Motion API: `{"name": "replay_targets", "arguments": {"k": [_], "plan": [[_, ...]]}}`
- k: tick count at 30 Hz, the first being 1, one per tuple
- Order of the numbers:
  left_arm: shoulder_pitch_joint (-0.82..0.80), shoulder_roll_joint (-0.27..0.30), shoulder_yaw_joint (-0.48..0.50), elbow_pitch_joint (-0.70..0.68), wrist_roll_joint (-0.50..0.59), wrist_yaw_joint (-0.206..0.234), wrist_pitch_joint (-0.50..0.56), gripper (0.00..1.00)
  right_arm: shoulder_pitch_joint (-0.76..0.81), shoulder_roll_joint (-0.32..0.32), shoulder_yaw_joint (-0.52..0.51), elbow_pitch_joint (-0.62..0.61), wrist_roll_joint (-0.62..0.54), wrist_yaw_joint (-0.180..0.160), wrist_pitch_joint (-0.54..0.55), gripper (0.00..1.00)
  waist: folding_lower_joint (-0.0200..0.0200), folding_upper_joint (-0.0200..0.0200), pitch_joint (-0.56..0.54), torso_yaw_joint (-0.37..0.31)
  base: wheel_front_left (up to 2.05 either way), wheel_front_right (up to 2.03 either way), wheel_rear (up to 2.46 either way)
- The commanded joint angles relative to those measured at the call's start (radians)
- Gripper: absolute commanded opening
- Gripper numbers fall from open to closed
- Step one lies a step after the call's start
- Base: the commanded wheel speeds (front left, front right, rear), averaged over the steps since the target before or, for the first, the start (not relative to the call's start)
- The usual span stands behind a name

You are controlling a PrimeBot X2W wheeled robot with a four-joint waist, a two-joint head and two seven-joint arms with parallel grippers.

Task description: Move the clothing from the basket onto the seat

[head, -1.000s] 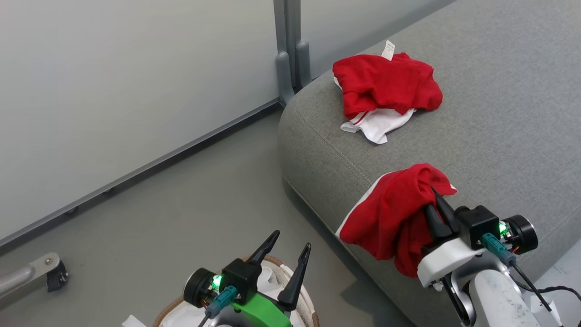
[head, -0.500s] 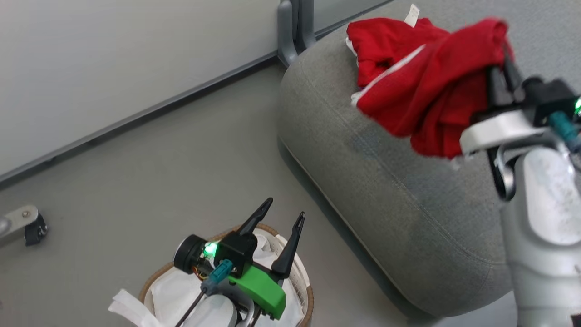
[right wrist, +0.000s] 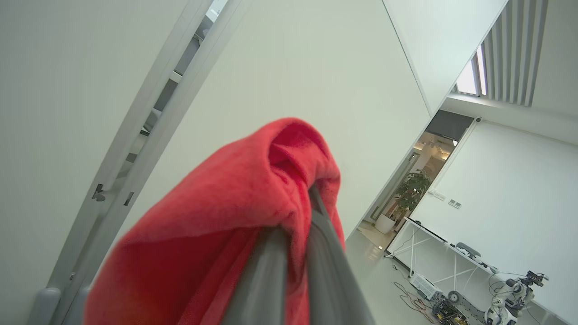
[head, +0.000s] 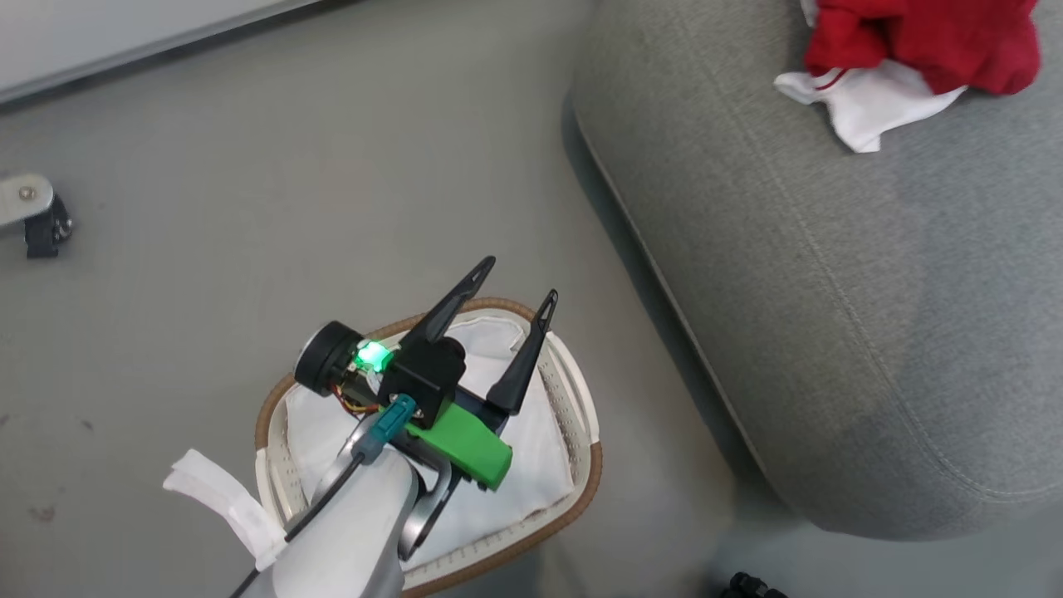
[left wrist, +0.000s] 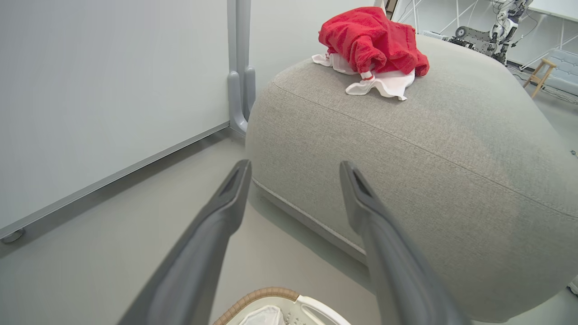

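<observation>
- Left gripper (head: 521,278), two long dark fingers on a green-and-black mount: lower centre of the head view, hanging over the basket. Jaws spread wide, nothing between them; same in the left wrist view (left wrist: 294,164).
- Oval cream-white perforated plastic basket (head: 591,465) with a brown woven-look rim: lower centre of the head view, standing on the grey floor (head: 208,166) near the sofa's rounded end. Plain white liner cloth (head: 540,448) shows inside it.
- Right gripper (right wrist: 295,225): centre-bottom of the right wrist view, fingers pinched together on a soft red jersey garment (right wrist: 212,216). The cloth drapes over both fingers, up in the air against a pale wall.
- Heap of red-and-white jersey clothing (head: 922,33): upper right corner of the head view, lying on the large grey fabric sofa seat (head: 830,291), well apart from the basket.
- Left wrist view has that heap top centre (left wrist: 370,43), with a white part poking out underneath.
- Metal leg with a black caster (head: 37,220): upper left edge of the head view.
</observation>
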Motion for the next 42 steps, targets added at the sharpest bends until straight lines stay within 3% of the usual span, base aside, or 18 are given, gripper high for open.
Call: {"name": "replay_targets", "arguments": {"k": [1,5,8,21,29,31,32,33,34,42], "plan": [[-0.031,0.009,0.009,-0.009,0.011,-0.003,0.000,1.00,-0.030,-0.014,0.000,0.029,-0.013,-0.001,0.008,0.00,-0.0001,-0.0001,0.158,0.130,0.00,0.00,0.00],[-0.071,0.012,0.040,-0.034,0.014,0.003,0.000,1.00,-0.100,-0.083,-0.014,0.120,-0.036,-0.001,0.028,0.00,-0.0001,-0.0001,0.231,0.155,0.00,0.00,0.00],[-0.085,0.017,0.054,-0.043,0.021,0.004,0.000,1.00,-0.119,-0.096,-0.024,0.176,-0.066,-0.001,0.019,0.00,-0.0001,-0.0001,0.275,0.166,0.00,0.00,0.00],[-0.092,0.015,0.071,-0.028,0.052,0.005,0.000,1.00,0.038,-0.011,-0.112,0.371,-0.160,-0.001,-0.037,0.00,-0.0001,-0.0001,0.320,0.147,0.00,0.00,0.00],[-0.065,0.018,0.077,-0.018,0.055,0.003,0.000,1.00,0.115,0.047,-0.106,0.320,-0.144,-0.001,-0.041,0.00,-0.0001,-0.0001,0.276,0.119,0.00,0.00,0.00],[-0.058,0.017,0.077,-0.017,0.053,0.003,0.000,1.00,0.143,0.056,-0.096,0.291,-0.130,-0.001,-0.041,0.16,-0.0001,-0.0001,0.260,0.114,0.00,0.00,0.00],[-0.053,0.017,0.077,-0.014,0.051,0.002,0.000,1.00,0.159,0.059,-0.091,0.278,-0.121,-0.001,-0.041,0.41,-0.0001,-0.0001,0.252,0.111,0.00,0.00,0.00],[-0.051,0.017,0.077,-0.012,0.050,0.002,0.000,1.00,0.173,0.063,-0.090,0.268,-0.114,-0.001,-0.041,0.48,-0.0001,-0.0001,0.243,0.110,0.00,0.00,0.00],[-0.047,0.016,0.076,-0.010,0.048,0.002,0.000,1.00,0.189,0.067,-0.086,0.261,-0.107,-0.001,-0.041,1.00,-0.0001,-0.0001,0.231,0.108,0.00,0.00,0.00],[-0.001,0.002,0.098,-0.006,0.024,0.000,0.000,1.00,0.317,0.078,-0.059,0.236,-0.064,-0.001,-0.041,1.00,-0.0001,-0.0001,0.099,0.110,0.00,0.00,0.00]]}}
